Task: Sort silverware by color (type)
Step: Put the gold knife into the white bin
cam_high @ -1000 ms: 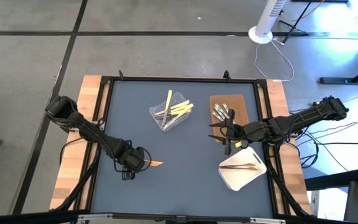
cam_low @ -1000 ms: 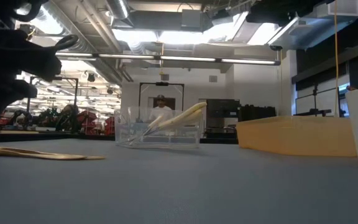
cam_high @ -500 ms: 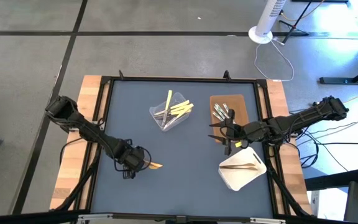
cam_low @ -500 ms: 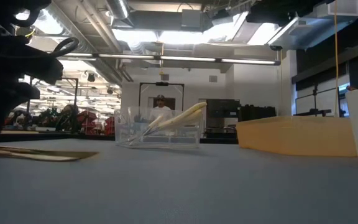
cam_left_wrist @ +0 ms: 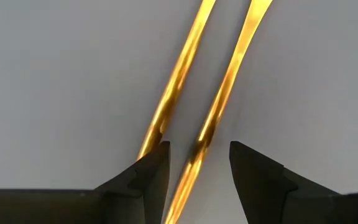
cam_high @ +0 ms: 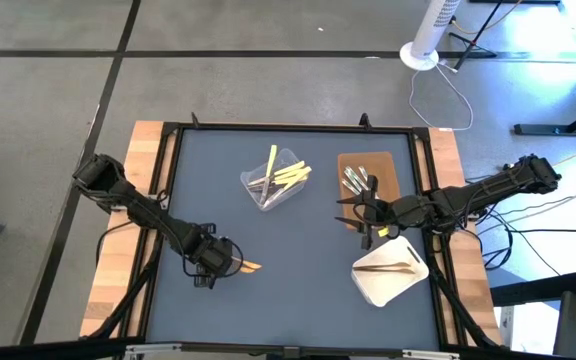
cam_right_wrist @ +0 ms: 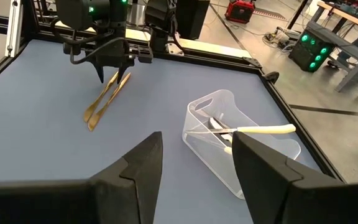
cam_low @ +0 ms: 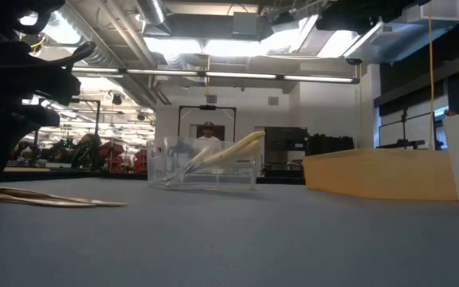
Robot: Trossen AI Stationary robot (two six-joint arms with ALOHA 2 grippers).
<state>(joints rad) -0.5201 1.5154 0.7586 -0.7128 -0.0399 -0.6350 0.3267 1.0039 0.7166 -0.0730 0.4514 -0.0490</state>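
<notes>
Orange-brown utensils [cam_left_wrist: 188, 93] lie flat w/ left gripper [cam_left_wrist: 194, 168] fingers open over one; right gripper [cam_right_wrist: 194, 158] fingers open.

Around my blue-grey surface [cam_high: 298, 310] lies a grey tiled floor [cam_high: 58, 90]; a white fan base [cam_high: 420, 55] stands beyond it; overhead, bright ceiling lights [cam_low: 237, 46] and ducts; a person [cam_low: 208, 137] stands far off.
</notes>
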